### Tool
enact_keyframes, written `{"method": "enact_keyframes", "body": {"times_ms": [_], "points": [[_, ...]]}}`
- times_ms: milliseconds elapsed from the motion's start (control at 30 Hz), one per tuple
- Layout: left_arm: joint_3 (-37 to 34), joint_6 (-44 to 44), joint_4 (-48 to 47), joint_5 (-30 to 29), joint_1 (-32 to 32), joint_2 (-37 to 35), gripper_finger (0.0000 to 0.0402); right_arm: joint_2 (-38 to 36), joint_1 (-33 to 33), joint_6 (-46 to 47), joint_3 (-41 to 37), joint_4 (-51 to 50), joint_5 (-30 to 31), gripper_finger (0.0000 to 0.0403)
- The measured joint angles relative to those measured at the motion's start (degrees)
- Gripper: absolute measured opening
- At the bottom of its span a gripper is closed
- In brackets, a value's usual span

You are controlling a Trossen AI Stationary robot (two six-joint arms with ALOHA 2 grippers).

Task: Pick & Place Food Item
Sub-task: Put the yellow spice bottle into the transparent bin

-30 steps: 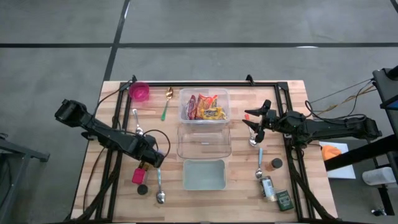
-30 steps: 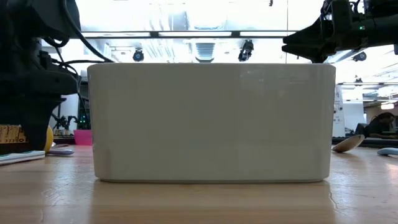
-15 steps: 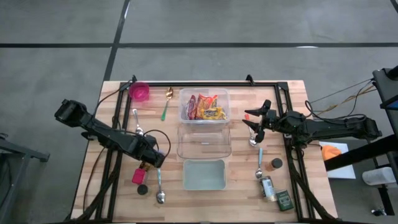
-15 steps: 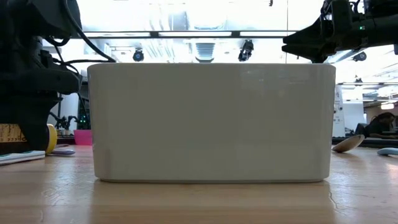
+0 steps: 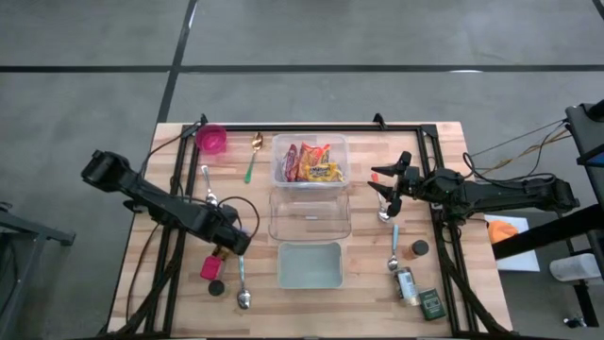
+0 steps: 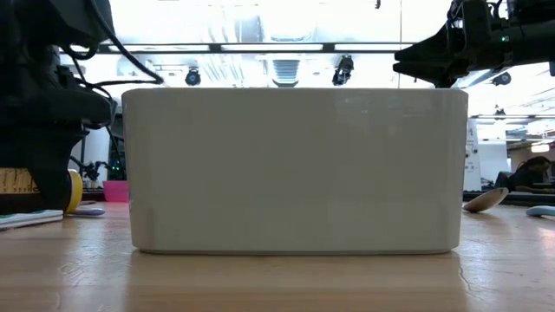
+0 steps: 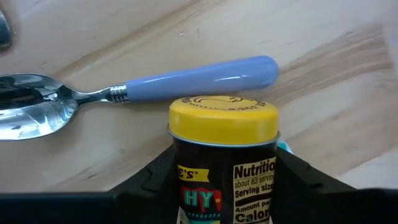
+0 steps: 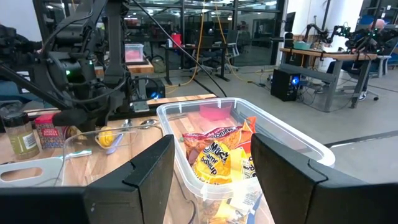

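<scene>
Tabletop bin [image 5: 342, 142] holds snack bags [image 5: 310, 162]; left claw [image 5: 226, 247] grips yellow-lidded jar [image 7: 222, 163].

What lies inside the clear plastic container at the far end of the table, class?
The clear container holds several bright snack bags in red, orange and yellow, piled together. Whatever lies beneath the top bags is covered, so the full count cannot be told.
</scene>
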Motion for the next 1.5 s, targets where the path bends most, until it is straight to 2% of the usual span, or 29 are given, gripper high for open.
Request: {"method": "enact_keyframes", "body": {"times_ms": [200, 433, 633, 800, 967, 1100, 1233, 1500], "points": [[2.2, 0.2, -3.0, -1.9, 0.0, -3.1, 0.0182, 0.0, 0.0, 0.0, 0.0, 0.0, 0.0, 0.0211], [8.3, 5.8, -7.2, -11.3, 0.0, -4.9, 0.017, 0.0, 0.0, 0.0, 0.0, 0.0, 0.0, 0.0211], [15.0, 16.5, -7.1, -21.8, 0.0, -5.0, 0.0188, 0.0, 0.0, 0.0, 0.0, 0.0, 0.0, 0.0211], [19.8, 25.7, -6.5, -29.3, 0.0, -5.0, 0.0173, 0.0, 0.0, 0.0, 0.0, 0.0, 0.0, 0.0211], [21.5, 40.6, 3.7, -34.6, 0.0, -5.0, 0.0177, 0.0, 0.0, 0.0, 0.0, 0.0, 0.0, 0.0211], [21.4, 53.1, 11.8, -35.2, 0.8, -5.0, 0.0197, 0.0, 0.0, 0.0, 0.0, 0.0, 0.0, 0.0211], [21.4, 58.9, 16.6, -35.0, 3.1, -5.0, 0.0196, 0.0, 0.0, 0.0, 0.0, 0.0, 0.0, 0.0211], [21.1, 68.7, 24.9, -25.3, 9.6, -1.4, 0.0171, 0.0, 0.0, 0.0, 0.0, 0.0, 0.0, 0.0211]]}}
